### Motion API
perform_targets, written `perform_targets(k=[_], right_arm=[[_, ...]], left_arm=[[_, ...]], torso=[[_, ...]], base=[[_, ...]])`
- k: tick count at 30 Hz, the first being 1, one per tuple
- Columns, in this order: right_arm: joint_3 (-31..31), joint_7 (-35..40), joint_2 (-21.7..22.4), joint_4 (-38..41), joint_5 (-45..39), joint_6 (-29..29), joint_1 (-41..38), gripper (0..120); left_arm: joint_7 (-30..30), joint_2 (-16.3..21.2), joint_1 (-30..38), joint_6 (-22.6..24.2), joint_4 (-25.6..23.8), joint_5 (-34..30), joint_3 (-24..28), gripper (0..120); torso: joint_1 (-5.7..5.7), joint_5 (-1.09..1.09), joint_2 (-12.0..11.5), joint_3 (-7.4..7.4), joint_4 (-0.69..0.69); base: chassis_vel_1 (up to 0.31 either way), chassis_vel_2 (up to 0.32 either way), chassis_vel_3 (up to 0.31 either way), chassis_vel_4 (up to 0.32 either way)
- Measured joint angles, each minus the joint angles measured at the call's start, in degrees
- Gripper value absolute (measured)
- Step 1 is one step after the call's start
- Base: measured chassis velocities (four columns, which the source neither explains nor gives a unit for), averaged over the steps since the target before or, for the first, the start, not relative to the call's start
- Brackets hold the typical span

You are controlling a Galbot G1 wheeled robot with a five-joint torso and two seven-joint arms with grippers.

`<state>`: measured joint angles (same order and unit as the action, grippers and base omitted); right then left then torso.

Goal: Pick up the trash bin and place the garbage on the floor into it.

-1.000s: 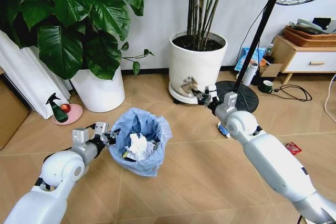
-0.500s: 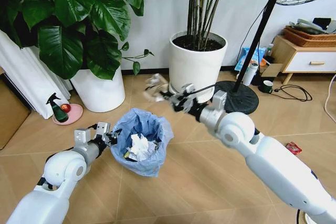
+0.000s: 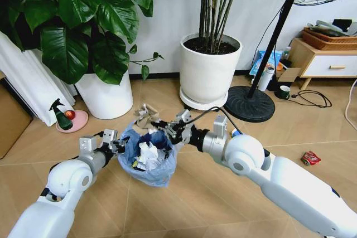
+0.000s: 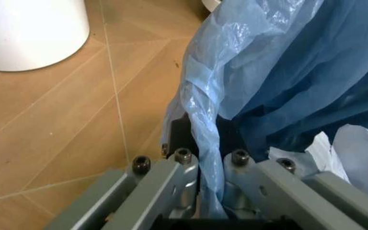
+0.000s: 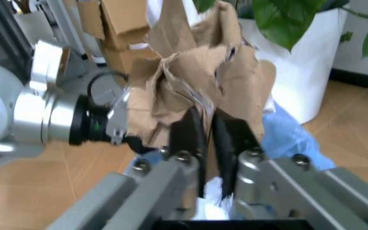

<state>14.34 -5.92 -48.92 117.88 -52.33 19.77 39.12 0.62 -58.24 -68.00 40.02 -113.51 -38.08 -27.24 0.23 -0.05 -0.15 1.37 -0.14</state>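
Between right gripper (image 3: 162, 126) jaws, crumpled wrapper (image 3: 146, 116)

We can't read a single word or number anywhere here, honestly. The red can (image 3: 310, 158) lying on the floor (image 3: 212, 204) has some white marks on it, but they're way too small for us to make out. Same deal with the blue packet (image 3: 262, 59) leaning on the wall by the fan stand: there's print on it, but nothing legible.
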Motion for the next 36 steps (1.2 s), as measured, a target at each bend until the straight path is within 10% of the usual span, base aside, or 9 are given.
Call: perform_targets(k=[24, 36], right_arm=[[-5.41, 7.55, -1.75, -2.22, 1.43, -0.94, 0.69, 97], [-15.21, 12.08, -1.16, -1.34, 5.57, -2.24, 9.5, 100]], left_arm=[[0.0, -0.03, -0.47, 0.0, -0.58, -0.04, -0.38, 0], [-1.12, 0.99, -1.07, -0.2, 0.13, -0.05, -2.79, 0]], torso=[[0.0, 0.0, 0.0, 0.0, 0.01], [0.0, 0.01, 0.0, 0.0, 0.01]], base=[[0.0, 0.0, 0.0, 0.0], [0.0, 0.0, 0.0, 0.0]])
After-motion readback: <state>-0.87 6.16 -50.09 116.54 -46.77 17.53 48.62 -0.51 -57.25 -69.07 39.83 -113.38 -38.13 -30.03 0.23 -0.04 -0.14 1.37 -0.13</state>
